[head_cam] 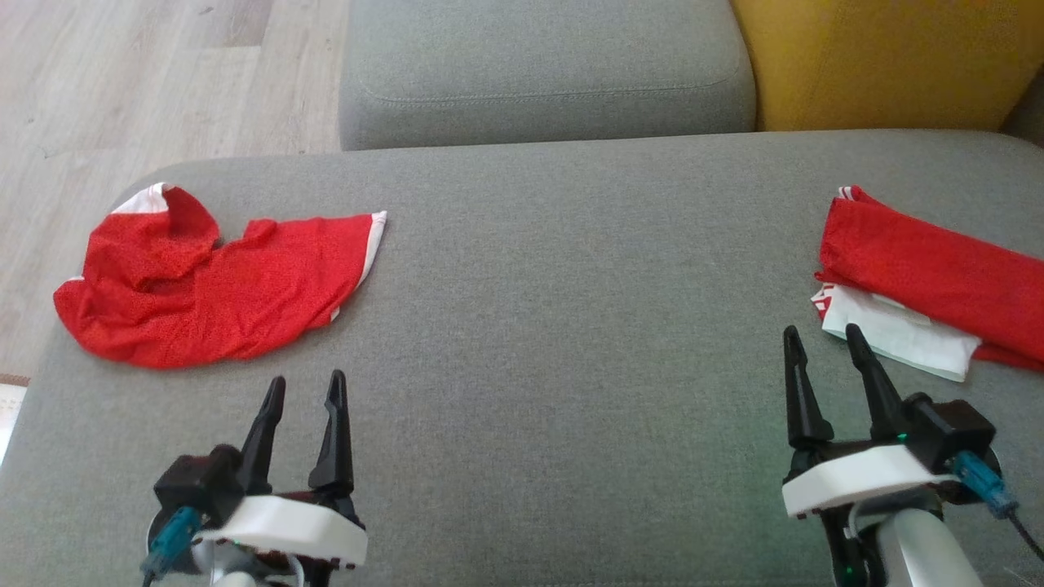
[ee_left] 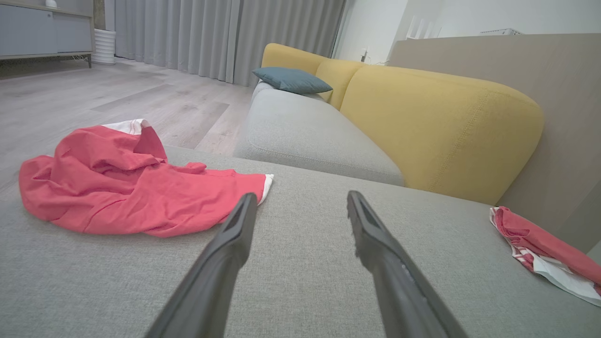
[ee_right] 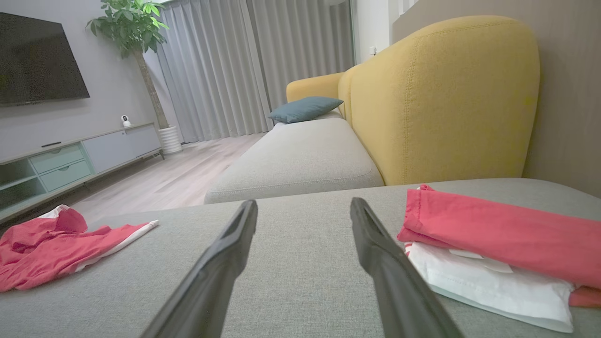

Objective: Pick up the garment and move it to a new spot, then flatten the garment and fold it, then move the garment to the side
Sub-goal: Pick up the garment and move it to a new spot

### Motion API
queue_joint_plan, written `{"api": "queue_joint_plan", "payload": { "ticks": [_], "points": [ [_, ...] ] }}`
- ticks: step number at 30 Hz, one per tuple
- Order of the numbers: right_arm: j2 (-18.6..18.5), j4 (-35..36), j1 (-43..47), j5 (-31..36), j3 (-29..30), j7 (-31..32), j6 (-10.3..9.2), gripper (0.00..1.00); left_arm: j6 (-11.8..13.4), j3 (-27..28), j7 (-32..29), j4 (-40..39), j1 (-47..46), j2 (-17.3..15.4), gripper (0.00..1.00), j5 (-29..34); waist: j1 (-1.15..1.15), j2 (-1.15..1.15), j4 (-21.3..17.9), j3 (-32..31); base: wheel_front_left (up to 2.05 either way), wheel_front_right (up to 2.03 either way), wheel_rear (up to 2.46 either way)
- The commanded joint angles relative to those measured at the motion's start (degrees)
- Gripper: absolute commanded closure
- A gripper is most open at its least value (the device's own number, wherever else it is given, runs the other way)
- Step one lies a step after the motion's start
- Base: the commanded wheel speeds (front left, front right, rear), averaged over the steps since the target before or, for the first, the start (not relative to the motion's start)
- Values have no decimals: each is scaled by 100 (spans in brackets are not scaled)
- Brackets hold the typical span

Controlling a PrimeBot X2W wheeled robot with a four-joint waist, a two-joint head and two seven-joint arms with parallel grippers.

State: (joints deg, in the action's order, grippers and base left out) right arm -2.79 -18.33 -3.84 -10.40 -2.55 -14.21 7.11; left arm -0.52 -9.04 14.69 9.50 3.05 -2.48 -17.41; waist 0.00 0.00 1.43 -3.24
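A crumpled red garment (head_cam: 212, 281) with white trim lies at the left end of the grey cushion (head_cam: 571, 326); it also shows in the left wrist view as the red garment (ee_left: 127, 188) and in the right wrist view as the red garment (ee_right: 51, 246). My left gripper (head_cam: 303, 391) hovers just in front of it, open and empty, its dark fingers (ee_left: 235, 244) spread apart. My right gripper (head_cam: 822, 341) is open and empty too, close to a folded pile at the right.
A folded red and white pile (head_cam: 922, 302) rests at the cushion's right end, seen as the pile (ee_right: 497, 253) from the right wrist. Behind are a second grey seat (head_cam: 546, 73), a yellow backrest (head_cam: 889, 61) and wooden floor (head_cam: 155, 81) at the left.
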Motion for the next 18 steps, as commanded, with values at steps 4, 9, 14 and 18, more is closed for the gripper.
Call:
{"api": "queue_joint_plan", "payload": {
  "ticks": [4,9,14,18],
  "points": [
    [-10,190,-144,-94,-109,-78,37,0,-19,142,31,-163,-287,-40,0,-34,0,0,64,19,0,0,0],
    [-10,188,-80,-149,-160,-78,37,0,-11,125,31,-150,-333,-40,0,-12,0,0,319,22,0,0,0],
    [-10,191,-38,-233,-285,-78,37,0,-35,156,31,-129,-365,-40,0,43,0,0,771,3,0,0,0],
    [-10,173,-16,-302,-469,-78,37,0,-56,240,31,-124,-379,-40,0,99,0,0,1220,-21,0,0,0]
  ]
}}
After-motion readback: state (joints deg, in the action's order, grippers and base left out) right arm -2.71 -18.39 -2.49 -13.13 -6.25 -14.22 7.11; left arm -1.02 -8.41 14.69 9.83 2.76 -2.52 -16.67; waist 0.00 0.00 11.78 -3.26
